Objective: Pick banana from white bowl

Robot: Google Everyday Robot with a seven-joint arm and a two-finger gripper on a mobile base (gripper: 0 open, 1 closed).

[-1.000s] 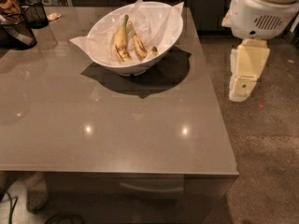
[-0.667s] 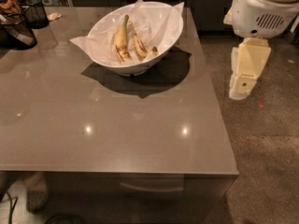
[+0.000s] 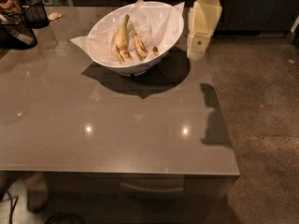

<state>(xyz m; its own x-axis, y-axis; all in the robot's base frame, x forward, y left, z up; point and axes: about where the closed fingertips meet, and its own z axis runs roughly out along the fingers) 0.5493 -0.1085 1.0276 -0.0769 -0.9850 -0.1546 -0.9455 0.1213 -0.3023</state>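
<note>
So, the claw (image 3: 196, 50) has been swung in from the side. A second ago it was hung out over the floor, well clear of the desk's right edge. Now it is still being moved above the far right part of the desk (image 3: 117, 139), just beside the right rim of the white bowl (image 3: 140, 68). Nothing seems to be touched yet. Whether the claw is apart or together can't be told; only a cream block is seen hanging under the white housing. Its shadow (image 3: 212, 113) is thrown on the desk near the right edge.

Nothing else has been moved, fwiw. The banana (image 3: 138, 45), the curved speckled one, is still laid on the crinkled paper (image 3: 159, 22) inside the bowl. It is right of the stubbier banana (image 3: 122, 38) with the greenish stem, and the two are touching or very nearly so.

For the task, the approach looks mostly done and the reach hasn't been started. The claw would probably have to be carried leftward over the rim and then lowered. Some care is likely needed so that the wrong banana or the paper isn't grabbed too.

As for brands or writing, nothing readable is shown. A black mesh cup (image 3: 35, 10) is stood at the far left corner with some dark clutter (image 3: 16, 31) beside it, and no label can be made out on either.
</note>
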